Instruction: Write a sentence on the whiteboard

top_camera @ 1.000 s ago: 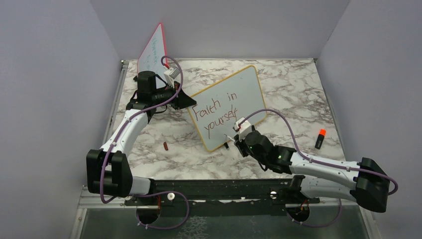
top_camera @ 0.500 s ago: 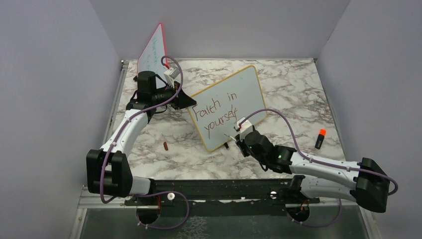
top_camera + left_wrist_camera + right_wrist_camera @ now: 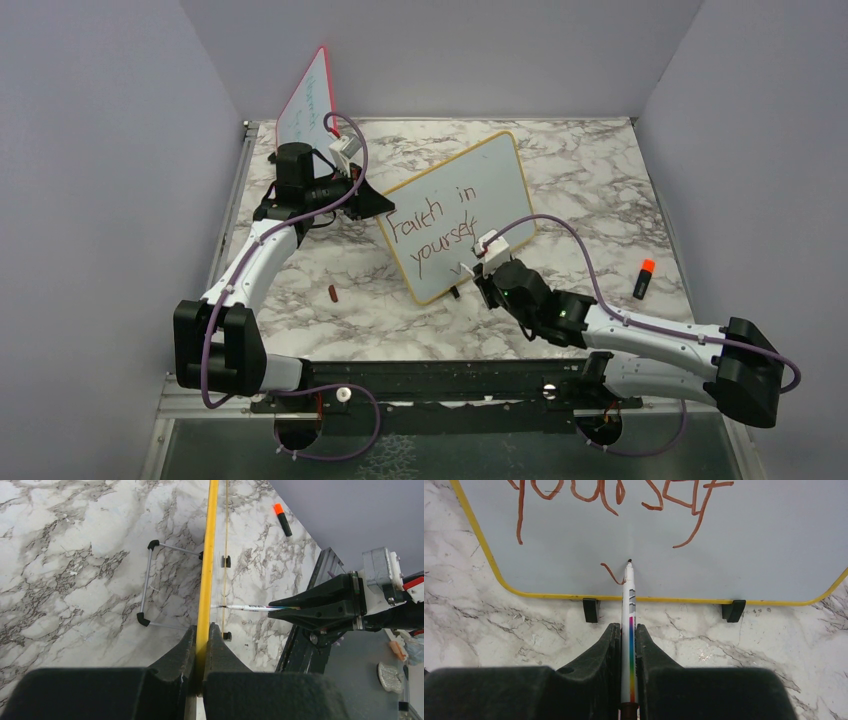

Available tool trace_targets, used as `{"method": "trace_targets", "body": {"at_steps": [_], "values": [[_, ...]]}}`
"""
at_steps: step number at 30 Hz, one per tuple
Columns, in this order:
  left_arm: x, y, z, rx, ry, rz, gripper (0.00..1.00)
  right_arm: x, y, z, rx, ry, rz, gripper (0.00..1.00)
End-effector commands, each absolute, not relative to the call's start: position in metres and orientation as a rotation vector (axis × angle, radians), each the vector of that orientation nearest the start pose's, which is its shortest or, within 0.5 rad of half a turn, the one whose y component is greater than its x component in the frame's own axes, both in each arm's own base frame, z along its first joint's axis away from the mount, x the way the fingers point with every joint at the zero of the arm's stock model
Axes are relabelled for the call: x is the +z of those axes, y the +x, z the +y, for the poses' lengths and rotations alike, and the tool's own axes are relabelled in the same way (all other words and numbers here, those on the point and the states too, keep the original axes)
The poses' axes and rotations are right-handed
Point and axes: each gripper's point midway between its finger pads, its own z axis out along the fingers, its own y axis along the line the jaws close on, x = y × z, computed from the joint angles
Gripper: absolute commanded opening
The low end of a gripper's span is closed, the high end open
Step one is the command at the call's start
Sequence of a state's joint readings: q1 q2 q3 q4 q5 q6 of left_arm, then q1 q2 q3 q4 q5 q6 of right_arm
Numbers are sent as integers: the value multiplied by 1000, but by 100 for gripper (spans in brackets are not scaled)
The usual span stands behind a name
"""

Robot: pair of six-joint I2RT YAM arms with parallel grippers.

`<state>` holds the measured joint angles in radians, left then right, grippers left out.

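Note:
The whiteboard (image 3: 480,175), white with a yellow frame, stands tilted on the marble table. My left gripper (image 3: 372,200) is shut on its left frame edge (image 3: 206,555); the jaws pinch the yellow rim (image 3: 202,629). The sentence (image 3: 435,225) reads "Faith in yourself" in dark red, with "yourself" (image 3: 614,492) at the top of the right wrist view. My right gripper (image 3: 628,629) is shut on a white marker (image 3: 629,605) with a rainbow stripe. The marker's tip rests on the board just above the lower frame, beside a short red stroke (image 3: 611,573).
A red-framed board (image 3: 305,100) leans at the back left. An orange-capped marker (image 3: 643,279) lies on the table at the right. A small red cap (image 3: 332,293) lies left of the whiteboard. The board's wire stand (image 3: 150,580) and black feet (image 3: 590,610) rest on the marble.
My right gripper has shifted slightly up and right along the board's lower part, leaving a short red stroke below "yourself". The left arm and the board have not moved.

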<state>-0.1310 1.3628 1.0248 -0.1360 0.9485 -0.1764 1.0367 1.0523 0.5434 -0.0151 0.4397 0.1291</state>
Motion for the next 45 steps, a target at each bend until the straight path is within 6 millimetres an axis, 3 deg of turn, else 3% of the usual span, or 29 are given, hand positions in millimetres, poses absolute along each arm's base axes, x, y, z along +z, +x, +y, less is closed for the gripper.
{"method": "trace_targets", "body": {"at_steps": [1,13,21,36,45], "values": [[195,335,-172,-1027,471,2071,0,138,227,238,270,-596,1920,1],[195,335,-172,-1026,471,2070,0,115,219,223,210,-592,2025,1],[195,335,-173,-1024,471,2071,0,114,222,226,201,-589,2025,1],[195,335,-173,-1031,472,2069,0,144,232,241,259,-576,1921,1],[195,335,-173,-1029,473,2069,0,142,231,239,250,-579,1928,1]]}}
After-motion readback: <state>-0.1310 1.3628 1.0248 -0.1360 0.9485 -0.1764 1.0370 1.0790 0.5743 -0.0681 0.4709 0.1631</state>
